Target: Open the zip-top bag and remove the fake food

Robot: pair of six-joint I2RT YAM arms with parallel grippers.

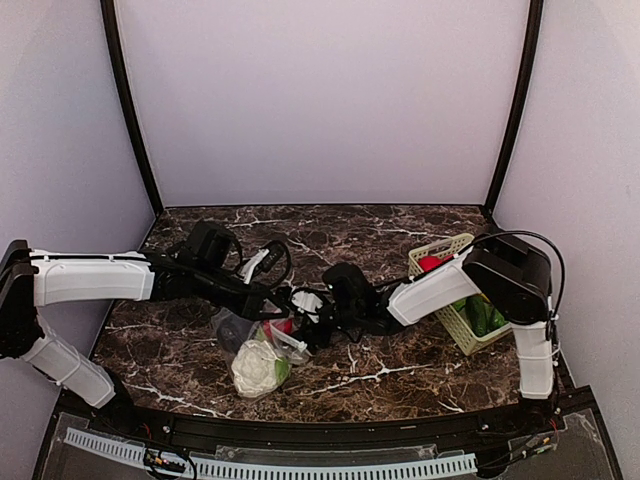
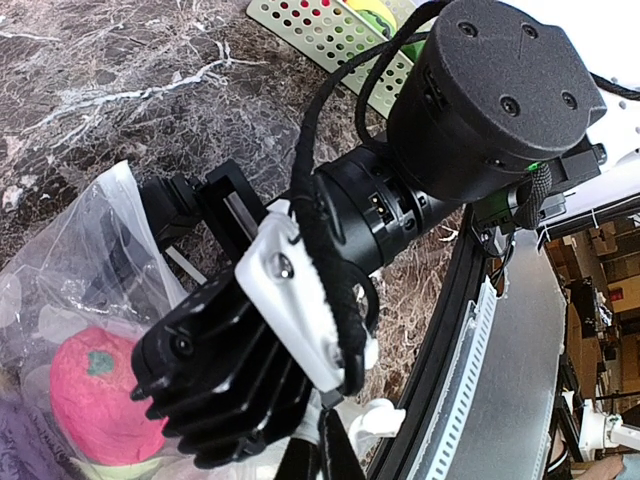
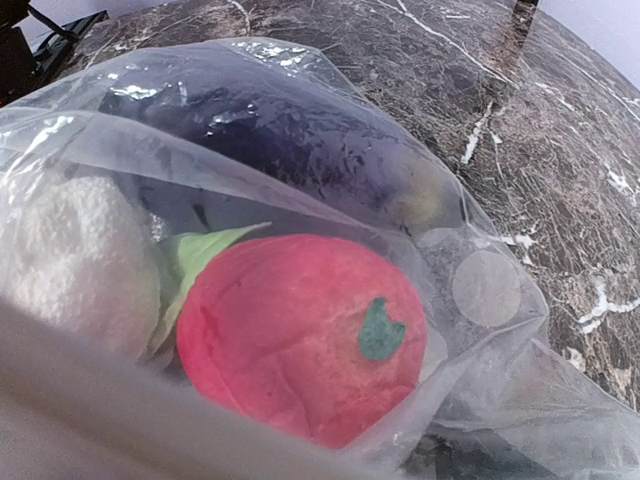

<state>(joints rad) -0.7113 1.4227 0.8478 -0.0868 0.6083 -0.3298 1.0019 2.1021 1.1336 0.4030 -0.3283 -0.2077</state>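
The zip-top bag (image 1: 235,328) lies on the marble at centre, clear with pale dots (image 3: 487,288). Inside it I see a red round fruit (image 3: 300,335) with a green stem patch, a white cauliflower (image 3: 70,260) with a green leaf, and a dark purplish piece (image 3: 280,140). From above, the cauliflower (image 1: 258,368) bulges at the bag's near end. My left gripper (image 1: 268,305) is shut on the bag's edge; its black fingers (image 2: 322,452) are pressed together. My right gripper (image 1: 305,322) is open at the bag's mouth, facing the red fruit (image 2: 95,400). Its fingers are out of the right wrist view.
A light-green lattice basket (image 1: 440,250) stands at the right, holding a red piece (image 1: 428,263) and green toy fruits (image 1: 485,318). The right arm's wrist (image 2: 480,100) crosses close over the bag (image 2: 90,250). The table's black front rail (image 1: 330,432) runs along the near edge.
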